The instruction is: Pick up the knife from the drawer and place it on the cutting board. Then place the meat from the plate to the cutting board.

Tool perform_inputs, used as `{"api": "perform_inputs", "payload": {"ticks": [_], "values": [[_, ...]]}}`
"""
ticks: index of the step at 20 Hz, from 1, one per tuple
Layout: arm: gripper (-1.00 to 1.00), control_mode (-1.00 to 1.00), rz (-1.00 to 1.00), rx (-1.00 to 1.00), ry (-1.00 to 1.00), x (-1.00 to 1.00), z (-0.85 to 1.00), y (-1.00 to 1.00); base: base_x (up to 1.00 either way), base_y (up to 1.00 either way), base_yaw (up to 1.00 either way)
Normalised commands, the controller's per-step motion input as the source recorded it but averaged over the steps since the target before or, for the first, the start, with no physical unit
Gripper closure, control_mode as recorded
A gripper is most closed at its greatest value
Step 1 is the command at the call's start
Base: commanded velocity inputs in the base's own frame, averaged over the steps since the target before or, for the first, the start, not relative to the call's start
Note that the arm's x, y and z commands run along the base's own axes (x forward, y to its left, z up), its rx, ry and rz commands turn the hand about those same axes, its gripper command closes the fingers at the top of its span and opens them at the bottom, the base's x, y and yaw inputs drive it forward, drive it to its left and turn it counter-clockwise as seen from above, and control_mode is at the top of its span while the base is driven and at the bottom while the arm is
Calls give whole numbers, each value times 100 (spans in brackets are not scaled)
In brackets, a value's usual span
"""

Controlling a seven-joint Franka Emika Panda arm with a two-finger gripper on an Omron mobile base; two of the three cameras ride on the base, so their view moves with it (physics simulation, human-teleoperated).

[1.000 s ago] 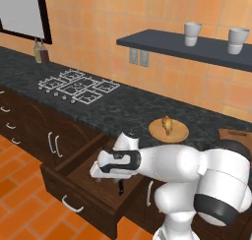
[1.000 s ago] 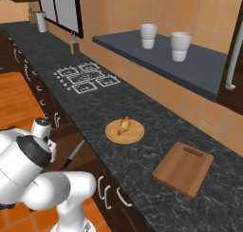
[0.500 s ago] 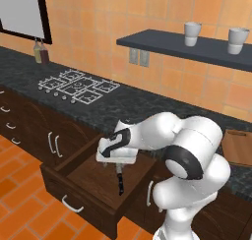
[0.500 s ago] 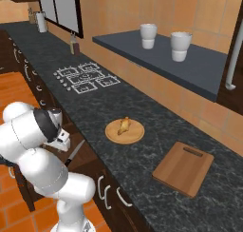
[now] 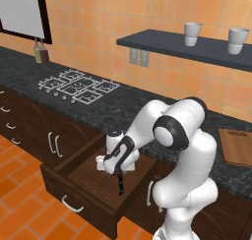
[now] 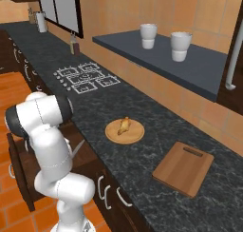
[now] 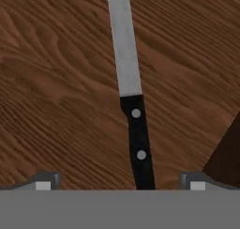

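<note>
Reaching down into the pulled-out drawer (image 5: pixel 86 177), as seen from the left base camera: gripper (image 5: pixel 117 166) low over the wooden floor, with the black handle of the knife (image 5: pixel 120 184) poking out just beneath it toward the drawer front. No telling from that side how the fingers stand.

Settled by the hand camera: two fingertips (image 7: pixel 43 181) wide apart at the bottom corners, holding nothing, the knife (image 7: pixel 132 110) lying flat on the drawer floor (image 7: pixel 56 82) between them (black handle with two rivets nearest, grey blade running away toward the top of that view). Whether the tips touch the wood, unclear.

From the right base camera, mostly blocked by the arm's own body; only a grey sliver of the knife (image 6: pixel 78 148) peeking past it inside the drawer (image 6: pixel 21 178). Shown there instead, and hidden in the left view by the arm: the plate (image 6: pixel 125 132) on the dark counter (image 6: pixel 95 107) with the meat (image 6: pixel 124 125) resting on it. Further along the counter, well apart from the plate, the cutting board (image 6: pixel 183 167), bare (its near end also visible at the far right of the left view (image 5: pixel 237 146)).
</note>
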Motion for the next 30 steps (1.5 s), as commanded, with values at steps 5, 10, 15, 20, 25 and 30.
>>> {"api": "perform_inputs", "payload": {"ticks": [5,10,15,20,25,30], "values": [[-100,-100,-5,-2,0,34,-17,-21,0,0,0],[-100,-100,0,0,0,1,-23,-24,0,0,0],[-100,-100,0,0,0,1,-29,-23,0,0,0],[-100,-100,0,0,0,2,-42,-5,0,0,0],[-100,-100,1,0,0,0,-40,0,0,0,0],[-100,-100,1,0,2,0,-46,0,0,0,0]]}}
